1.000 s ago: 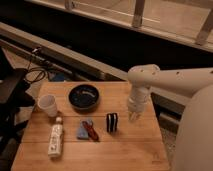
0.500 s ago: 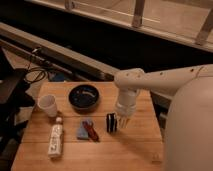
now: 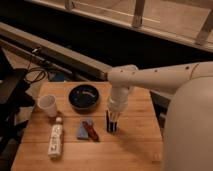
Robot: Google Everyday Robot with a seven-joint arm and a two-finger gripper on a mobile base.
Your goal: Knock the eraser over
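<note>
The eraser (image 3: 111, 126), a small black block with white stripes, stands upright on the wooden table (image 3: 135, 145) right of centre. My gripper (image 3: 114, 116) hangs from the white arm (image 3: 150, 77) directly over the eraser, its tips partly hiding it. I cannot tell whether it touches the eraser.
A black bowl (image 3: 84, 96) sits behind the eraser to the left. A white cup (image 3: 48, 105) stands at the left. A white bottle (image 3: 55, 140) lies at the front left. A blue and red item (image 3: 87, 129) lies just left of the eraser.
The arm has swung left from the table's right side, bringing the gripper over the eraser. The eraser still stands.
</note>
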